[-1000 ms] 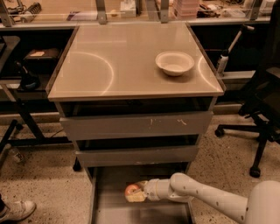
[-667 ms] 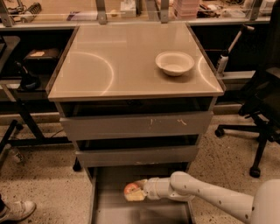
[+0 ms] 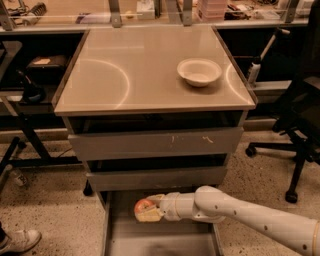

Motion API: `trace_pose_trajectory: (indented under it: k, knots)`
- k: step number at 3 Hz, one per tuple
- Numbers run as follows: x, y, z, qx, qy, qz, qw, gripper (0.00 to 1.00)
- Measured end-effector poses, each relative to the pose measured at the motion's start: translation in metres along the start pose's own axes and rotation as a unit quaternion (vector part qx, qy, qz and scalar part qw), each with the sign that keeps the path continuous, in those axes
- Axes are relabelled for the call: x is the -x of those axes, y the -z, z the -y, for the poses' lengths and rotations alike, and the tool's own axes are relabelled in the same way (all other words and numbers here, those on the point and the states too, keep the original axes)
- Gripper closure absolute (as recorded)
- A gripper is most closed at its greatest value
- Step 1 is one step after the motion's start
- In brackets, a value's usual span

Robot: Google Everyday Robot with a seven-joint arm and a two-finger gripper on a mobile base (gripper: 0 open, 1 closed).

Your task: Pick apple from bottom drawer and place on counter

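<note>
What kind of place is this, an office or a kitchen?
Probably an office or lab workspace: a wheeled office chair, cluttered desks behind the counter. The gripper grips the apple over the bottom drawer.

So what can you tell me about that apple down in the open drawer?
The apple is small and round, red with a yellowish patch, and its skin looks smooth. It is over the pulled-out bottom drawer, toward the back left. The gripper, reaching in from the right, is shut on it, with one pale finger above and one below. It is lifted off the drawer floor.
</note>
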State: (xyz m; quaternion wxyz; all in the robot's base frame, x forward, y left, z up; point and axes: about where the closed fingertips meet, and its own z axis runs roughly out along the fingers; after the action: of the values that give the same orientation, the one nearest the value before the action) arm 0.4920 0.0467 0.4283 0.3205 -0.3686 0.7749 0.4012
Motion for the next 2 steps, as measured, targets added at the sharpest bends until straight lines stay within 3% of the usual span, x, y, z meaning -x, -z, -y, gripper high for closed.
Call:
trace_pose_trajectory:
  k: [1, 2]
  knots:
    - [0.0438, 0.0118, -0.0316, 0.011, 0.038, 0.002, 0.9992, 1.0]
    - [0.0485, 0.0141, -0.0342, 0.016, 0.036, 0.006, 0.9992, 1.0]
